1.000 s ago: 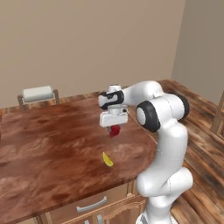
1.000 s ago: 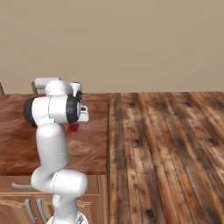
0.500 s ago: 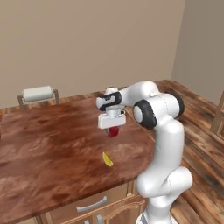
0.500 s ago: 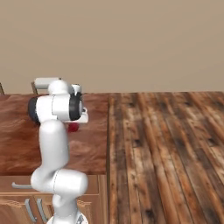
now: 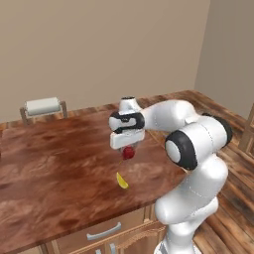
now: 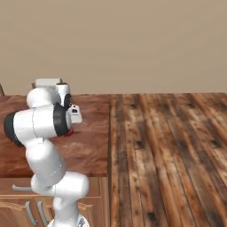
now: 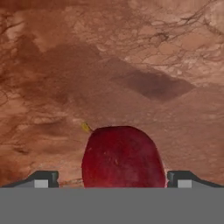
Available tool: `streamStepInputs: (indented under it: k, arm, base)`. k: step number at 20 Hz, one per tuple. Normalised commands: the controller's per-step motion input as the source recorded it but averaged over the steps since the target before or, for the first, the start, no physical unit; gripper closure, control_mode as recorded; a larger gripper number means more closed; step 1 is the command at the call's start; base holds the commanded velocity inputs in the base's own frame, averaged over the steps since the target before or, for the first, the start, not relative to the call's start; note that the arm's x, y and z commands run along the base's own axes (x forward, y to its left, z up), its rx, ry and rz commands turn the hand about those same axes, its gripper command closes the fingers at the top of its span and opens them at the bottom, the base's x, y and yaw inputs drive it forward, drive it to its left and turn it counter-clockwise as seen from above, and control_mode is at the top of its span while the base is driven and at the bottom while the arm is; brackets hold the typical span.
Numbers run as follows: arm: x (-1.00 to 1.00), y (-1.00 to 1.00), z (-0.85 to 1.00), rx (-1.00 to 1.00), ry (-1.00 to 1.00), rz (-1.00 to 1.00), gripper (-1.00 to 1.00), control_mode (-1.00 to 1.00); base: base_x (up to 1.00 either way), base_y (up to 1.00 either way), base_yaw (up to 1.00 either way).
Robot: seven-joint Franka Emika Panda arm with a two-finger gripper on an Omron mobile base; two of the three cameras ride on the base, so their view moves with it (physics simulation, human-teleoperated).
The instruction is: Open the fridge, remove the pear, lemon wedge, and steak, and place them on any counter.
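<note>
Over the glossy reddish-brown wood surface (image 5: 54, 168), the tool (image 5: 128, 149) is spread wide around the dark red pear (image 7: 122, 157), near a small yellow lemon wedge (image 5: 121, 181). Released from above, it could bounce or roll off.

counter (image 5: 59, 168): broad bare top around the gripper (image 5: 128, 151)
obstacles: pear (image 7: 123, 158) between the fingers; lemon wedge (image 5: 121, 181) near; paper-towel holder (image 5: 43, 107) far back
</note>
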Motion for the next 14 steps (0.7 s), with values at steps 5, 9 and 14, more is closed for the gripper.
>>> streamStepInputs:
  k: [5,9,14]
  arm:
    - [-0.79,-0.06,0.87,-0.01,-0.77,-0.04,-1.0,-1.0]
    - [-0.95,-0.48,1.0,0.04,-0.42,-0.03,-1.0,-1.0]
    - [-0.73,-0.49,0.99,0.25,-0.07,0.0,-1.0,-1.0]
  base:
    - [0.0,0.0,0.0]
    - [0.0,0.0,0.0]
    - [0.0,0.0,0.0]
